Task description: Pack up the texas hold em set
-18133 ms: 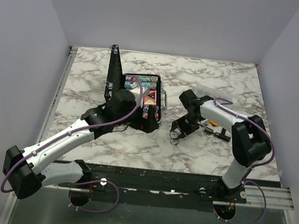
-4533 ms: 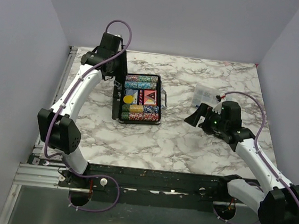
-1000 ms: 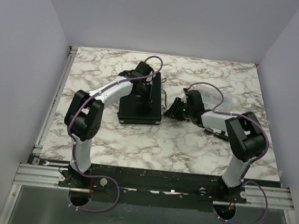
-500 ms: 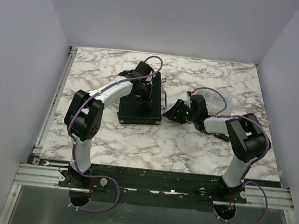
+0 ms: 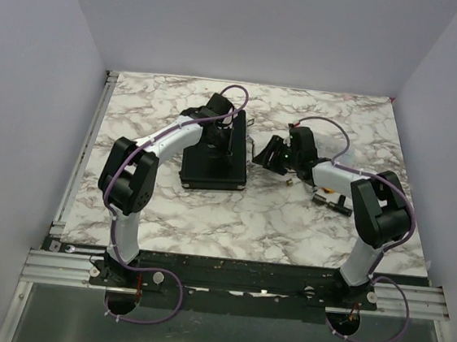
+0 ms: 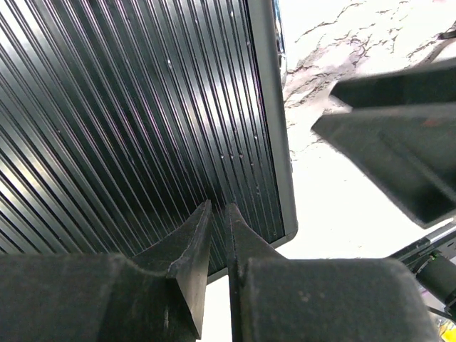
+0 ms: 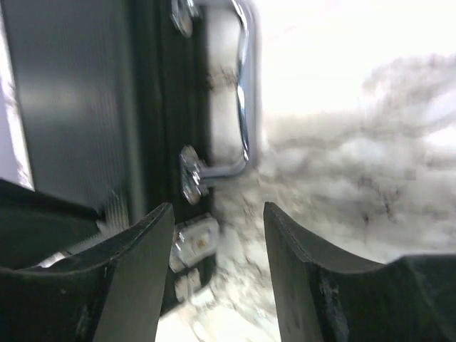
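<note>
Between the left gripper's [image 6: 214, 214] two fingers there is only a thin crack, and nothing is caught in it. Their tips point down at the ribbed black lid of the case [image 6: 128, 107], near one edge. I cannot tell if they touch it. The right gripper [image 7: 217, 214] has its jaws wide apart, with nothing between them. Just past them is the side of the case, with the shiny metal handle [image 7: 244, 92] and a silver latch [image 7: 192, 239]. From above, the case lies flat and closed on the marble table [image 5: 289, 218], near the middle. A small black tool [image 5: 331, 202] lies by the right arm.
</note>
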You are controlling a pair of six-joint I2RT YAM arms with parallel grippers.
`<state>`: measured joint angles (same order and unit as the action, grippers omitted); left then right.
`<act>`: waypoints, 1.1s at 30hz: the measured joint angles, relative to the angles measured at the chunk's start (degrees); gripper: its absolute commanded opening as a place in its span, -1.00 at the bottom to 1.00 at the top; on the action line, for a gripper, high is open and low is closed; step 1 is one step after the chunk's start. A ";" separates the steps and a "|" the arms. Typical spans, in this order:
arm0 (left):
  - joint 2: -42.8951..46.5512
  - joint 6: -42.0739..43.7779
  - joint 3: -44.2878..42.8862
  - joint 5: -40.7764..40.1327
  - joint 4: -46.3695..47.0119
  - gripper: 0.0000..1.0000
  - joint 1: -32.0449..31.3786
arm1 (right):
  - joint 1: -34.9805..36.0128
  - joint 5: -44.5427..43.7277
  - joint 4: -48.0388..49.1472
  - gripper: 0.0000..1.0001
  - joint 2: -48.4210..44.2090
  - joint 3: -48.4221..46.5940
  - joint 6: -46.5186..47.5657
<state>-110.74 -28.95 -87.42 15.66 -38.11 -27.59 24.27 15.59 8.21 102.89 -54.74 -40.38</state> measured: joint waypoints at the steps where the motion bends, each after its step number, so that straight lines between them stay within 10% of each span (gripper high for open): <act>1: 0.00 -0.04 0.00 0.04 0.04 -0.72 0.11 | -0.22 -0.31 -0.28 0.28 0.48 -1.60 -0.02; 10: -0.09 -1.38 -3.17 0.59 0.11 -0.59 1.55 | -1.57 -3.04 -0.61 0.34 8.52 -16.87 1.27; 33: -12.28 -2.19 -19.28 4.76 -1.46 -0.56 2.89 | -4.04 -3.06 -1.70 -0.22 26.93 -39.15 1.05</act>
<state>-123.02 -31.14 -106.69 20.43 -39.57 -24.71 20.23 12.53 6.50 129.82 -93.89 -39.33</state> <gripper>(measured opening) 0.221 0.409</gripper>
